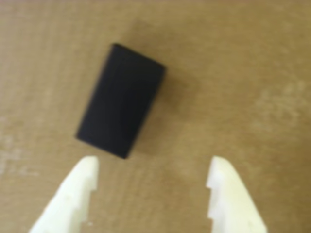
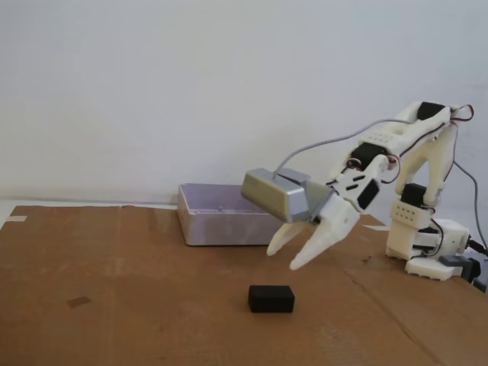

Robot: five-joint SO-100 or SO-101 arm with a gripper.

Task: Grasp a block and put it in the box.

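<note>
While spread wide above the worktop (image 2: 114, 290), pincer (image 1: 153, 174) hung empty; black block (image 1: 121, 101) lay just ahead, ungrasped, tray (image 2: 221, 217) behind it.

Soft, even daylight — faint shadows; the wrist view is blurred, the fixed view sharper.

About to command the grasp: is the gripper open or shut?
Open. The gripper has its white fingers spread wide, hovering above the block, touching nothing.
</note>
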